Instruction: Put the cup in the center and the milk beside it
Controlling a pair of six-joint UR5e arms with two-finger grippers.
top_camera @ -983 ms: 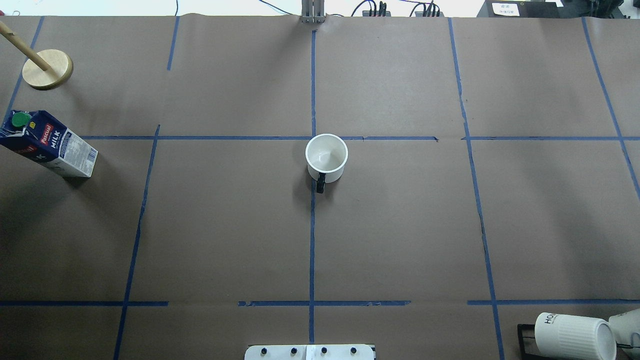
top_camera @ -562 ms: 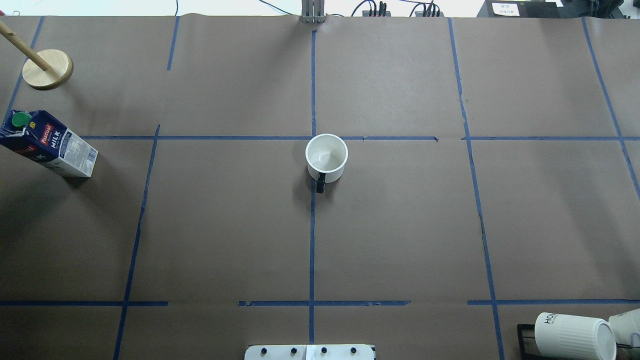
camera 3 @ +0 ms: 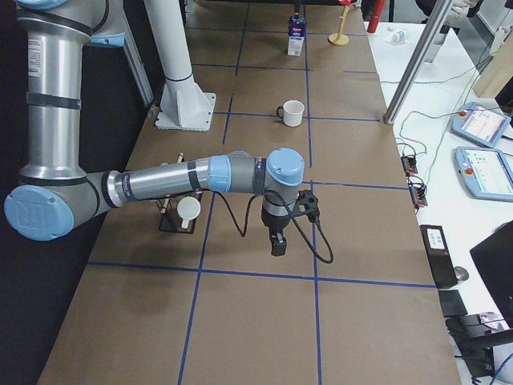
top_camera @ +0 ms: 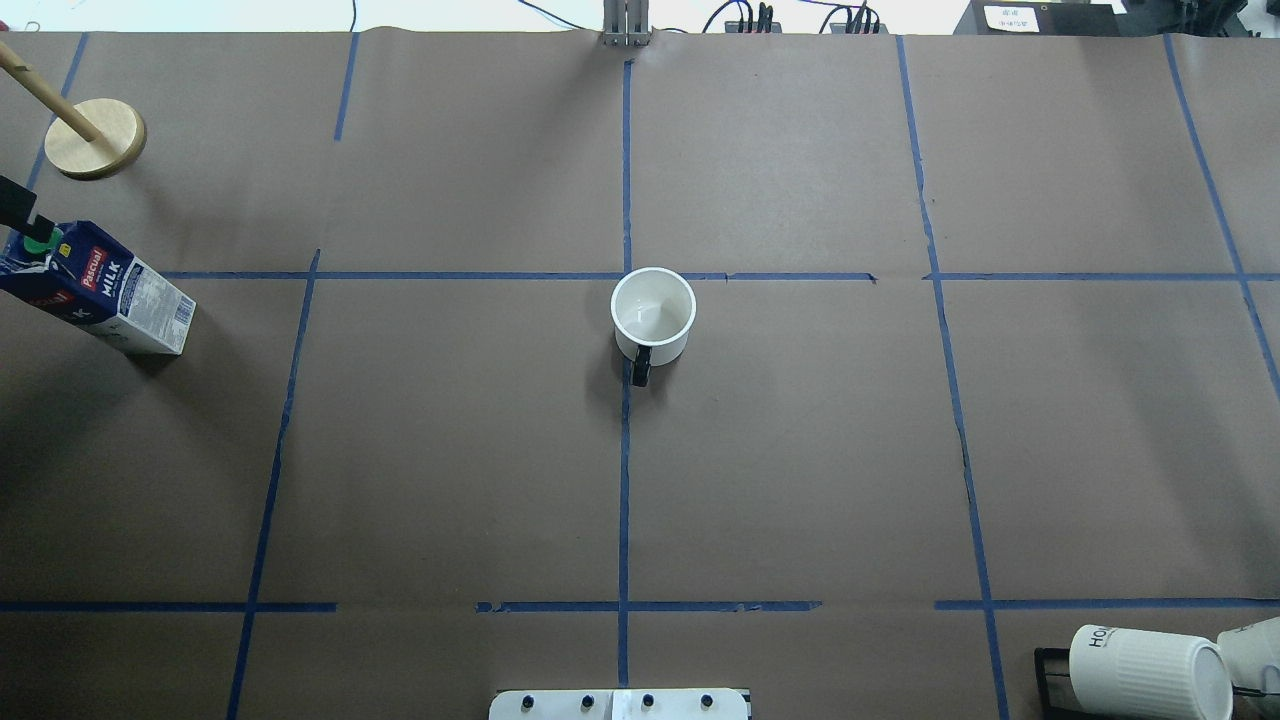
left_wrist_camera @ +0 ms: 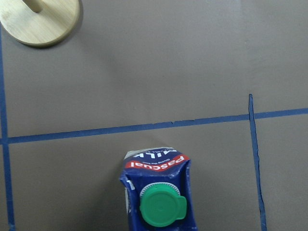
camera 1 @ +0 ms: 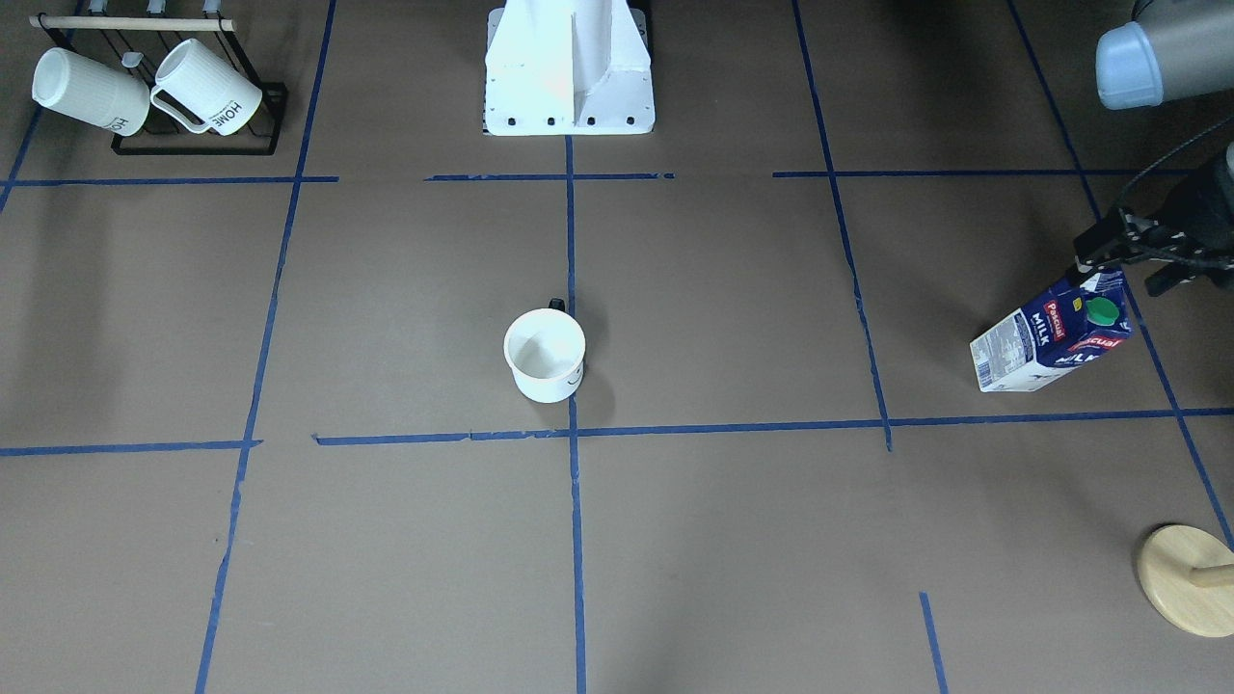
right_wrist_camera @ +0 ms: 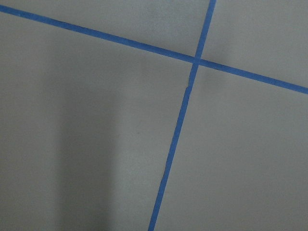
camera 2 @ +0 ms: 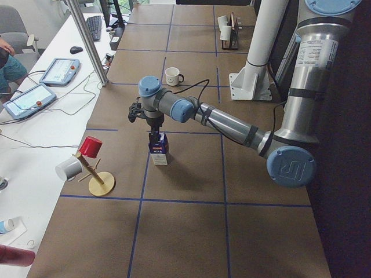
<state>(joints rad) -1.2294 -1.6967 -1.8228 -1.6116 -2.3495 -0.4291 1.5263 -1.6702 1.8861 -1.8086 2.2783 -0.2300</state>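
The cup [top_camera: 652, 315] is a white mug with a black handle. It stands upright in the center [top_camera: 780, 450], on the long blue tape line near the cell's far edge; it also shows in the front view [camera 1: 545, 355]. The milk [top_camera: 100, 290], a dark blue carton with a green cap, stands far to the left [camera 1: 1051, 337]. My left gripper [camera 1: 1123, 273] hangs just above the carton's top with its jaws spread, touching nothing. One black finger [top_camera: 18, 208] shows at the overhead view's edge. My right gripper [camera 3: 276, 241] hangs high over bare paper; I cannot tell whether it is open.
A wooden peg stand [top_camera: 95, 138] stands beyond the milk, with a red and a white cup on its pegs [camera 2: 87, 153]. A black rack with ribbed "HOME" mugs [camera 1: 145, 87] sits at the near right corner. The white robot base [camera 1: 569, 77] is at the near middle edge.
My left gripper has come in over the milk: a black finger now shows at the overhead view's left edge above the green cap. Cup and milk have not moved.
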